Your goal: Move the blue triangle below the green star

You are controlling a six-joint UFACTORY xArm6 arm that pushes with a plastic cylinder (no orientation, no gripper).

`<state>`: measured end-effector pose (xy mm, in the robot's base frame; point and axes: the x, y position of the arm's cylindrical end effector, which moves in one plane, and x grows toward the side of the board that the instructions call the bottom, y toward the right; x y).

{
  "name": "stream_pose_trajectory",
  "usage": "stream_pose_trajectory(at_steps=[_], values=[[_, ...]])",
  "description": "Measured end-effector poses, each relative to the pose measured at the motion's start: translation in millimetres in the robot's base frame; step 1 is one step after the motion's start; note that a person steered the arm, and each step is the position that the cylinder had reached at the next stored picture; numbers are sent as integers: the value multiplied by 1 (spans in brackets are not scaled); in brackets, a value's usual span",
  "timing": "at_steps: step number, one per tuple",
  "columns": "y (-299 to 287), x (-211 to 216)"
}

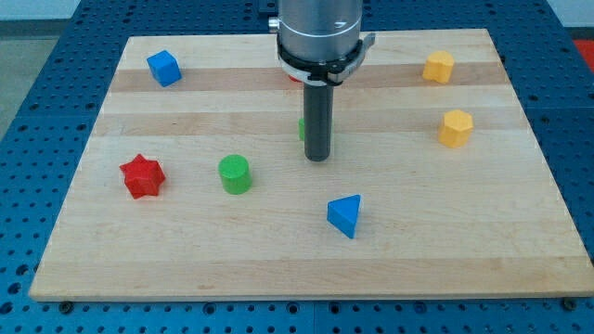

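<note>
The blue triangle [344, 215] lies on the wooden board [186, 260], right of centre toward the view's bottom. A green block [302, 129], mostly hidden behind my rod, shows only as a sliver at the rod's left edge; its shape cannot be made out. My tip [318, 158] rests near the board's centre, above and slightly left of the blue triangle, apart from it.
A green cylinder [235, 173] and a red star [142, 176] lie at the left. A blue cube [163, 68] is at the top left. Two yellow blocks [439, 67] [456, 128] are at the right. A bit of red [292, 78] shows behind the arm.
</note>
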<state>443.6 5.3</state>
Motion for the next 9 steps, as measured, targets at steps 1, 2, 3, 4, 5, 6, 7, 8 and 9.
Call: stream_pose_trajectory(at_steps=[1, 2, 3, 4, 5, 6, 7, 8, 9], values=[[-1, 0], [26, 16], [63, 35], [70, 105], [69, 119], [48, 155], [39, 148], [37, 89], [37, 3]])
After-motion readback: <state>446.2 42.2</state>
